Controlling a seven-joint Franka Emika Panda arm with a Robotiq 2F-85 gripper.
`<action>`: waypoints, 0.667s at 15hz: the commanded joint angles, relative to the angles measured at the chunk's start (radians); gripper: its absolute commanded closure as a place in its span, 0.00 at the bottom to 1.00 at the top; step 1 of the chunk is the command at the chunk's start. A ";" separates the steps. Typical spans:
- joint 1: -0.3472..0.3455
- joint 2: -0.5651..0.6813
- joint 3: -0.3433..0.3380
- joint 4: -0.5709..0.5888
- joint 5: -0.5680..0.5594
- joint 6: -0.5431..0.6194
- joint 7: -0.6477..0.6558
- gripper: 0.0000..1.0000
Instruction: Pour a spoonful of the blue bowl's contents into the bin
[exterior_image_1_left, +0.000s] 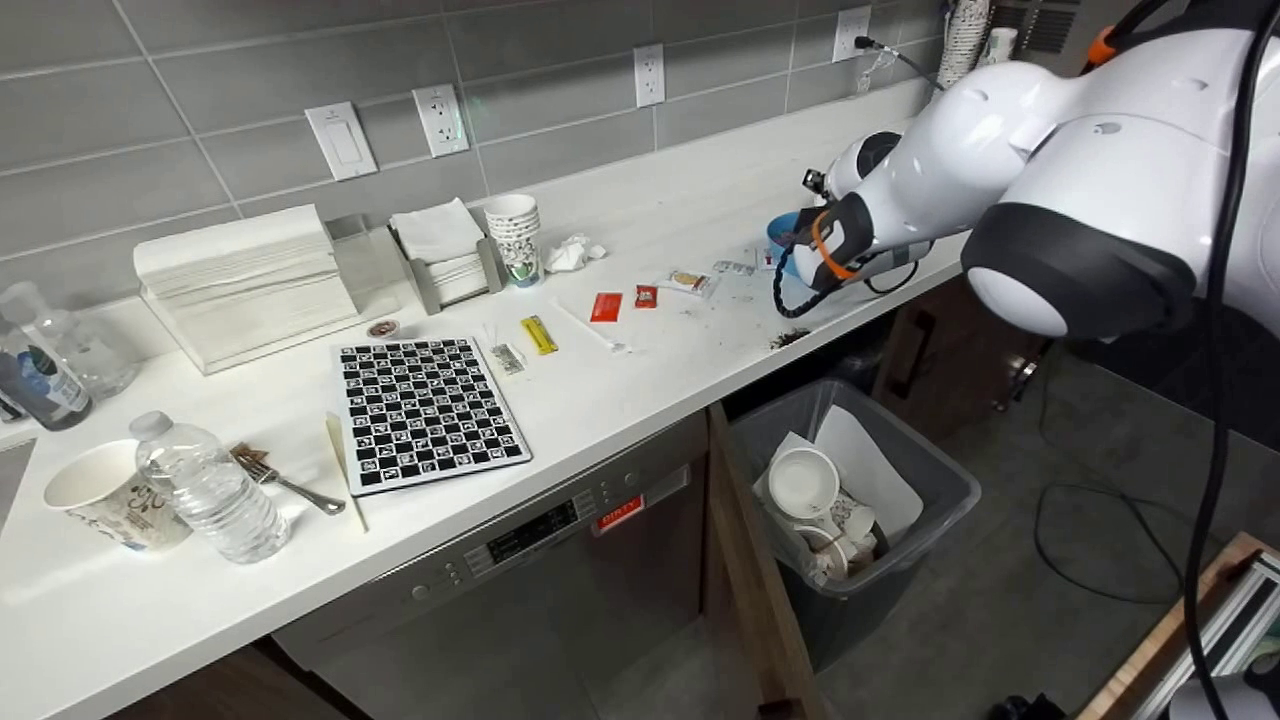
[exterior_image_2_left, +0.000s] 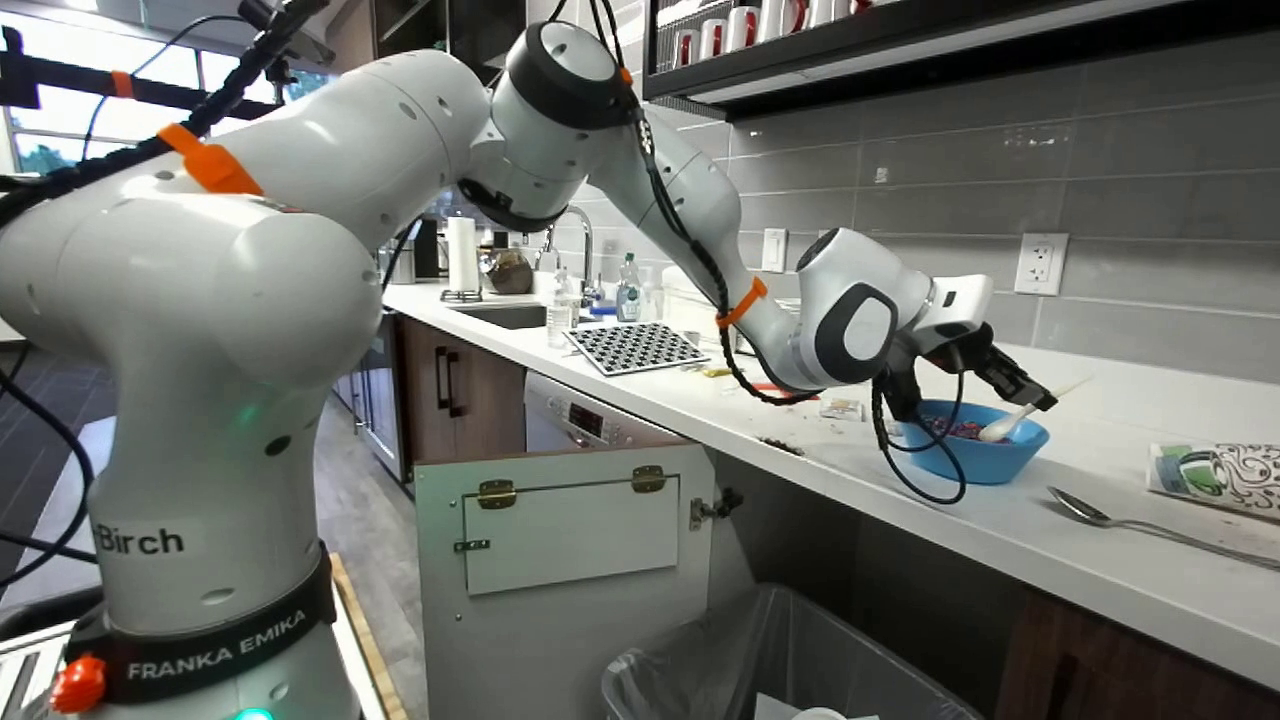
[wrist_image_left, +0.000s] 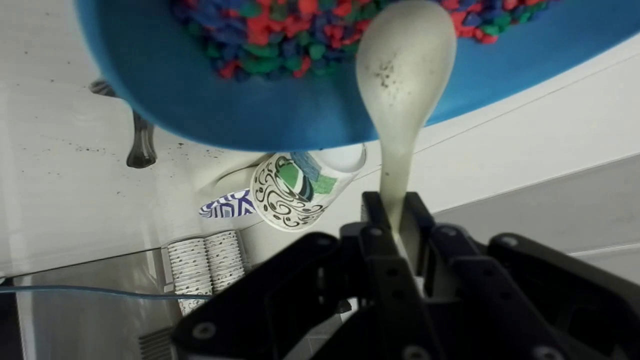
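Okay, scooping step, apparently not loaded yet: gripper (wrist_image_left: 396, 212) clamped on the pale spoon (wrist_image_left: 398, 122) by its handle, spoon head over the blue bowl (wrist_image_left: 300, 112), top of the wrist frame, multicoloured bits (wrist_image_left: 280, 42) inside. Bin (exterior_image_1_left: 860, 612) lower right in an exterior view. Next should be: dip, lift level, carry over, tip.

The blue bowl (exterior_image_2_left: 985, 463) looks like smooth, glossy plastic. Over it, the plastic spoon (wrist_image_left: 400, 110) looks slick; beside the bowl lies a shiny metal spoon (exterior_image_2_left: 1095, 513) on the smooth surface (exterior_image_1_left: 690, 225). Lower than the bowl, the bin (exterior_image_1_left: 845, 620) is matt plastic, its film liner (exterior_image_2_left: 690, 665) crinkled.
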 joint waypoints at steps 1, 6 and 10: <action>0.032 0.081 -0.049 0.045 0.033 -0.054 0.036 0.97; 0.022 0.077 -0.041 0.076 0.005 -0.150 0.027 0.97; 0.003 0.065 -0.030 0.112 -0.013 -0.256 0.011 0.97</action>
